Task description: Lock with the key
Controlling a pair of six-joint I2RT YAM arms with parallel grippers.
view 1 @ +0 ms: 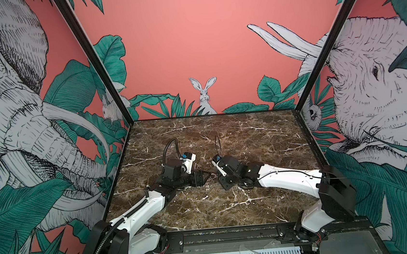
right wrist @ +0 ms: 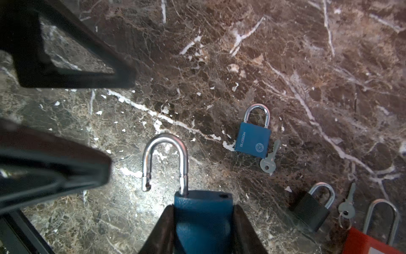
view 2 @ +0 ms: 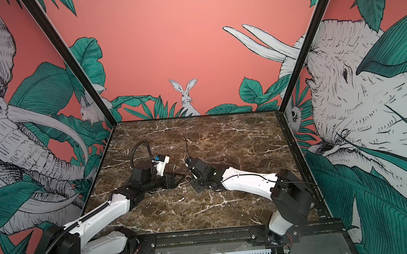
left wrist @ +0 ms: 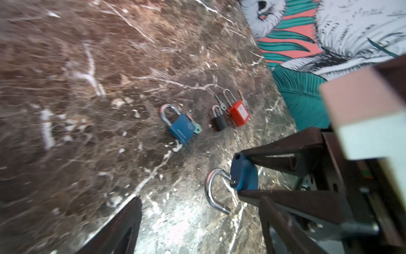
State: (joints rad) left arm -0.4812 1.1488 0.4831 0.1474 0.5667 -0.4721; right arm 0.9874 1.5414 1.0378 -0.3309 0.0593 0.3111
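My right gripper [right wrist: 203, 220] is shut on the body of a large blue padlock [right wrist: 203, 211]. Its steel shackle [right wrist: 164, 154] is open and swung aside, the free end off the body. The same padlock [left wrist: 243, 173] shows in the left wrist view, clamped between the right fingers [left wrist: 274, 158]. My left gripper [left wrist: 197, 231] is open and empty, its fingers [right wrist: 55, 165] close beside the shackle. A silver key [right wrist: 269, 161] lies by a small shut blue padlock [right wrist: 252, 138]. The held lock's keyhole end is hidden. In a top view the grippers [view 1: 205, 176] nearly meet mid-table.
On the brown marble table [view 1: 249, 141] lie a black padlock [right wrist: 310, 213], a second key [right wrist: 347, 204] and a red padlock [right wrist: 369, 244], close together beyond the small blue one. Painted walls enclose the table on three sides.
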